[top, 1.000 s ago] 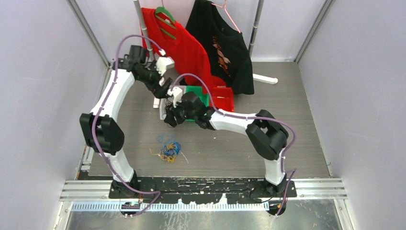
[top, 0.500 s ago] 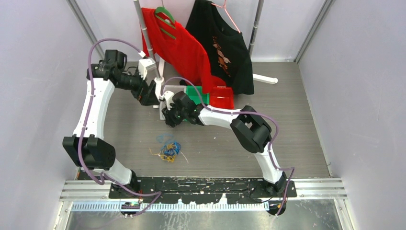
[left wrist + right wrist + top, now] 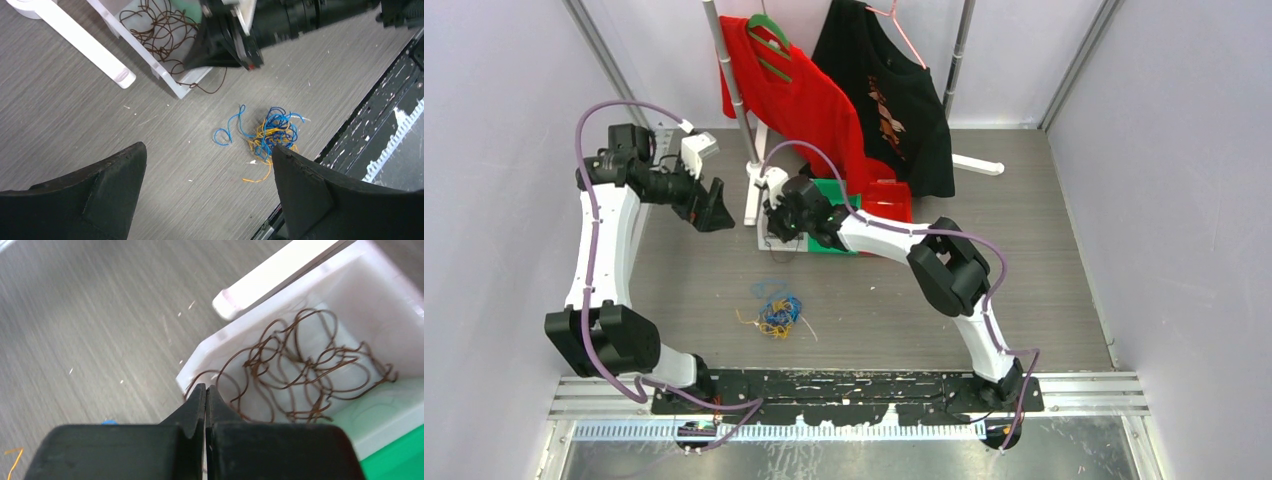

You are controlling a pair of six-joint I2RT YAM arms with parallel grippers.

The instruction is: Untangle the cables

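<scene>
The left hand [image 3: 208,150] is cut off by the bottom edge of its wrist view, so only its two matte black, wedge-shaped fingers [image 3: 100,195] show. They are spread wide apart and grip nothing, hanging above the desk [image 3: 874,300], a grey surface with fine wood grain. The right hand [image 3: 206,388] is clenched, its tips pressed flat together at the rim of a white plastic bin [image 3: 345,270]. Its own fingers hide whether a strand is caught between them. Inside the bin lies a thin, springy brown wire [image 3: 300,360] in loose loops, one end trailing over the rim.

The cables [image 3: 270,134] lie on the bare desk, apart from both hands: a small loose knot of thin blue and yellow-orange strands. How they cross inside the knot is too fine to make out.
</scene>
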